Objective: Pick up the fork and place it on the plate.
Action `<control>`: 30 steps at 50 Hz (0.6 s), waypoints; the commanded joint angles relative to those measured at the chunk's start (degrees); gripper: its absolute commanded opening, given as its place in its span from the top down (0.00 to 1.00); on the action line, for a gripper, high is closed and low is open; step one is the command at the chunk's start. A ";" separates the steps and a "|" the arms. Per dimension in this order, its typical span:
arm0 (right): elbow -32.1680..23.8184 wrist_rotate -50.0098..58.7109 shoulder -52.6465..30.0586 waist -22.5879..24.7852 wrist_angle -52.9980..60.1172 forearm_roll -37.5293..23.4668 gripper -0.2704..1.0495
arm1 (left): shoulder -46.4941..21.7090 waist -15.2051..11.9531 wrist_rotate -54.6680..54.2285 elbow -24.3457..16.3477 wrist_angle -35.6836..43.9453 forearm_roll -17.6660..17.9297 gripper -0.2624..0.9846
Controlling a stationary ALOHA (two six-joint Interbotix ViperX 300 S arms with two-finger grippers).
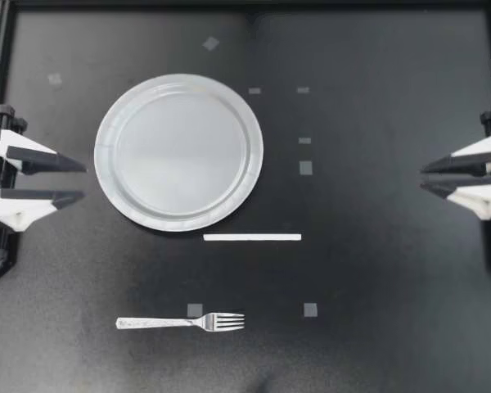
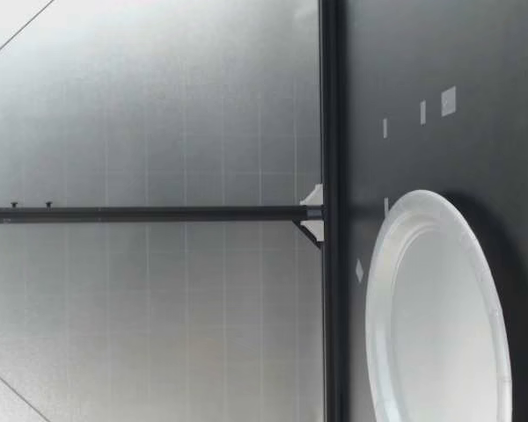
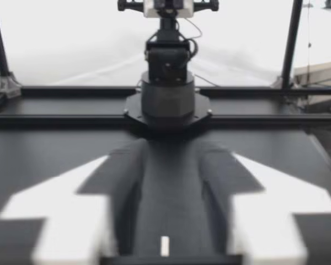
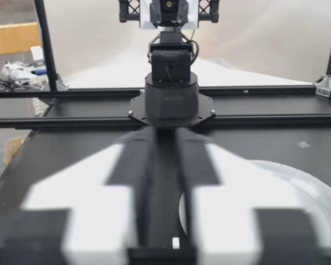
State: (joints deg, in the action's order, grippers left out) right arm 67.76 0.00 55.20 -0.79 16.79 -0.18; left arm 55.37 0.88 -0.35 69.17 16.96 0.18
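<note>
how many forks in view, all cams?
1. The fork lies flat, apart from the plate, the white strip lying between them, tines toward my right arm's side. Only the top view shows it; the plate is bare, so none looks hidden.

On the bench (image 1: 376, 270) there are one silver paper plate (image 1: 178, 152), one metal fork (image 1: 180, 322), one long white strip (image 1: 252, 237) and eight small grey tape patches (image 1: 306, 168). Two end effectors show: my left end effector (image 1: 84, 182) and my right end effector (image 1: 422, 178).

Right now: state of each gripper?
Left gripper: open, holding nothing.
Right gripper: open, narrower gap, holding nothing.
</note>
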 commanded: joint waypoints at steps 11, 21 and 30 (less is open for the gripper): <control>2.46 1.67 4.39 0.09 0.44 0.18 0.87 | 2.64 -0.09 0.00 -2.72 -2.99 5.63 0.78; 1.49 3.43 5.80 -1.32 0.09 0.44 0.87 | -6.68 0.09 -0.53 -16.26 -29.09 5.80 0.78; 1.41 6.42 2.99 -5.71 -2.55 2.11 0.87 | -19.60 1.49 -1.67 -20.92 -35.86 10.55 0.77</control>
State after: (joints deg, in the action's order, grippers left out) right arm 70.84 4.48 60.91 -3.16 15.73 0.88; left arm 45.62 0.88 -1.23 52.82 -13.62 6.68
